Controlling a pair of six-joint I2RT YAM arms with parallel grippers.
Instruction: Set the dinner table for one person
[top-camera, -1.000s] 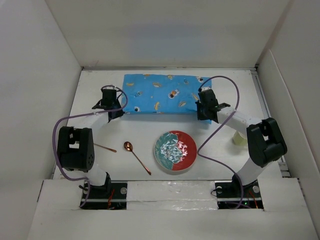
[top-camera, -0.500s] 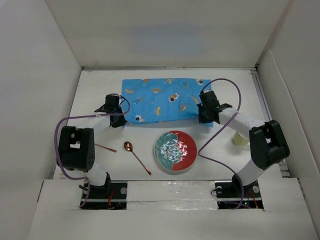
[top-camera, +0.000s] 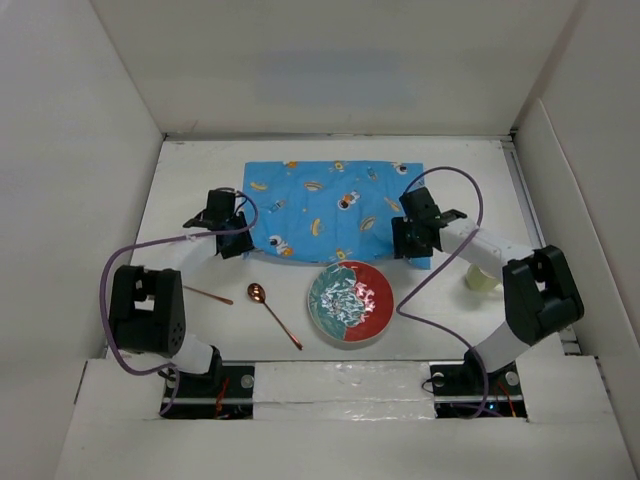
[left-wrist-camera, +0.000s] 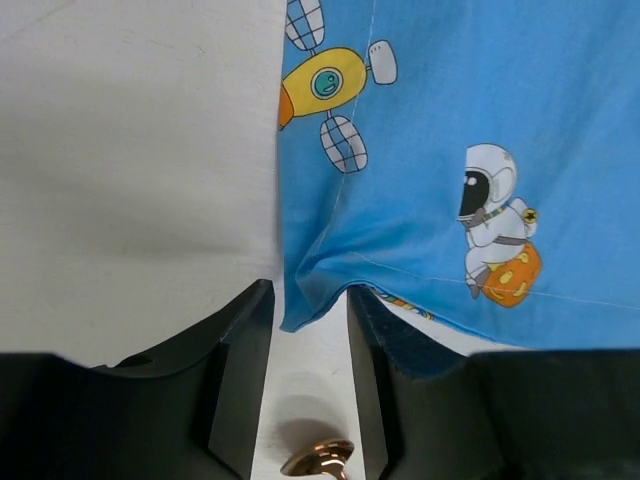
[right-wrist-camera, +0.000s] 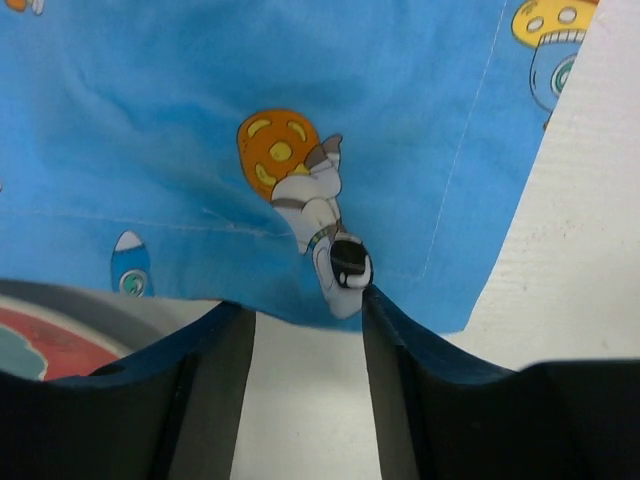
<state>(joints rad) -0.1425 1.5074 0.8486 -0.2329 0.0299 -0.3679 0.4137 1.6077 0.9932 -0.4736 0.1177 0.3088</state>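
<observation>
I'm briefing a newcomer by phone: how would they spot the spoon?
On the white dinner table, look nearer than the blue space-print mat, left of the red-and-teal plate. The spoon lies diagonally there, alone in having a shiny copper bowl, unlike the thin stick beside it.

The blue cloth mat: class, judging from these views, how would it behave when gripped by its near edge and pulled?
The mat is probably floppy: its near edge puckers and wrinkles between the left gripper fingers. It likely drags flat rather than lifting stiffly, since the rest lies smooth on the table. It looks thin and light, and its edge may ride over the plate.
</observation>
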